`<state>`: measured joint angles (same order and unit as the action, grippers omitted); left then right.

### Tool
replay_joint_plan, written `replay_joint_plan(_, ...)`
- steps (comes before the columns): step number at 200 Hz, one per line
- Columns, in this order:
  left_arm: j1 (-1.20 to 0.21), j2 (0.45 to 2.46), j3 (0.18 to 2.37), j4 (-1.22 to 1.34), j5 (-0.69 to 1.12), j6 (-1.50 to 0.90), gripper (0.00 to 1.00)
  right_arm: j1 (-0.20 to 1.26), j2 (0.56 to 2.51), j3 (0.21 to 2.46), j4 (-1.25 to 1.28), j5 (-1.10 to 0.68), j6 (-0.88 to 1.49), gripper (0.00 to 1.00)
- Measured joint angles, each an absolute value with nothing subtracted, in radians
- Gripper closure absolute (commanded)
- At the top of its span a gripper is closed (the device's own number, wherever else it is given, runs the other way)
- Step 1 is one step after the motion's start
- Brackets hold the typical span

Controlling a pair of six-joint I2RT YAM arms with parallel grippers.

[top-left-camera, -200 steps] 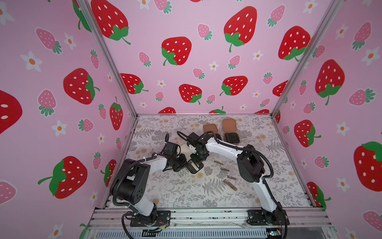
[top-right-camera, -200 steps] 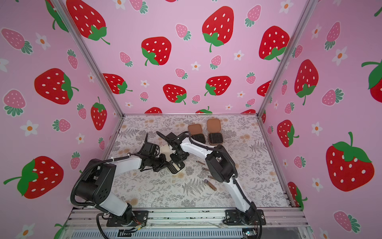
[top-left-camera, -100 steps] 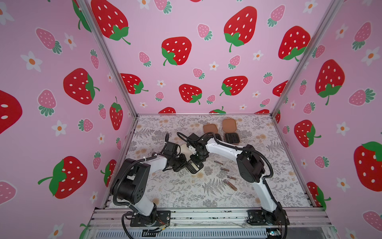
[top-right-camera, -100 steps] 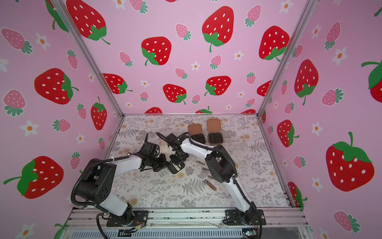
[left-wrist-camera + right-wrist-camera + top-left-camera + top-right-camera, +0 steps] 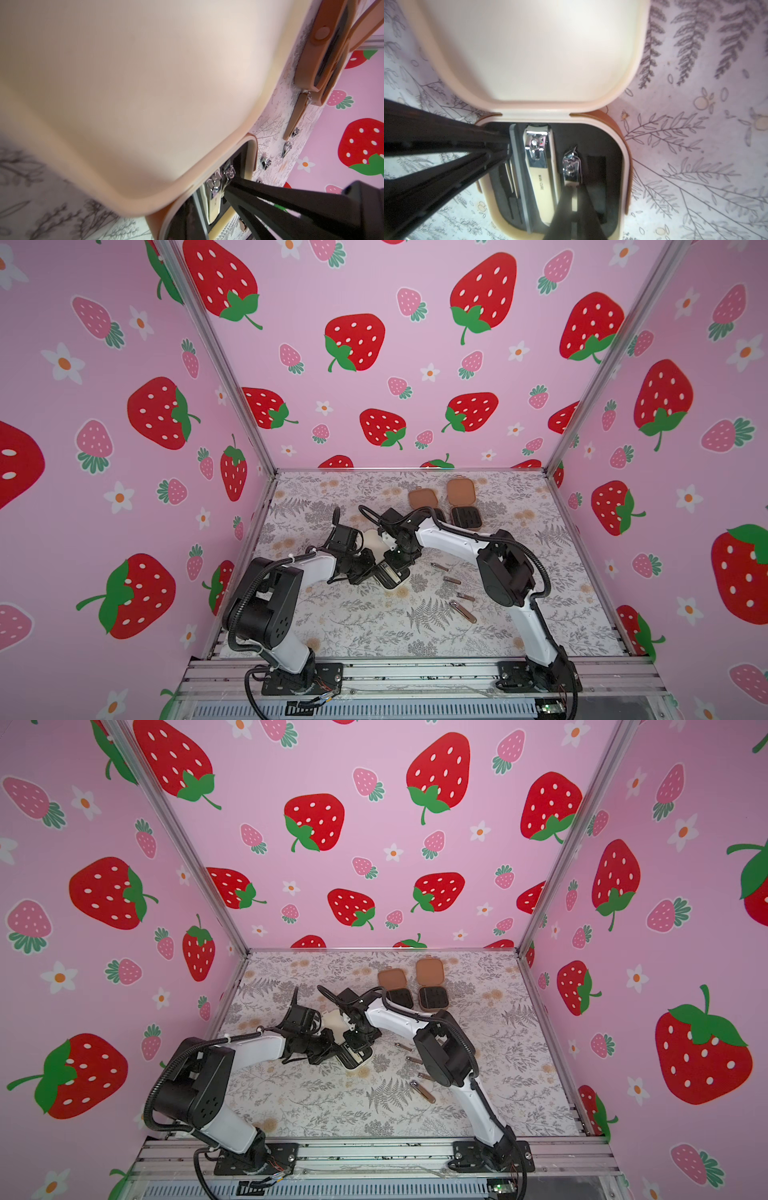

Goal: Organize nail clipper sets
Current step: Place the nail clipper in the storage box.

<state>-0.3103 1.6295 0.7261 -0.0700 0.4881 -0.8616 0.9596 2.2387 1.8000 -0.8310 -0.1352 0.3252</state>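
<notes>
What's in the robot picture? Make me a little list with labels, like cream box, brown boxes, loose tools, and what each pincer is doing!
cream case: open, middle of the table
inside it: big clipper, small clipper, grey file
right pincer: closed around the small clipper
left pincer: shut, tips at the cream case's edge
brown cases: two, open, side by side at the back
loose tools: four lying on the table near the right arm

cream case [image 5: 372,545]: open, mid-frame, big clipper [image 5: 538,166] plus small clipper [image 5: 571,168] inside
brown cases [image 5: 461,493]: both open, upper middle
loose tools [image 5: 462,611]: four, flat, right of centre
</notes>
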Motion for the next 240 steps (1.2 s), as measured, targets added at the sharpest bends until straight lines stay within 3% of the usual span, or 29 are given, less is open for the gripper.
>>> replay_joint_plan(182, -0.309, 1.631, 0.727, -0.070, 0.491, -0.862, 1.00, 0.962, 2.253, 1.811, -0.846, -0.120, 0.374, 0.92)
replay_joint_plan(240, -0.309, 1.631, 0.727, -0.071, 0.491, -0.861, 1.00, 0.961, 2.241, 1.814, -0.865, -0.073, 0.359, 0.84)
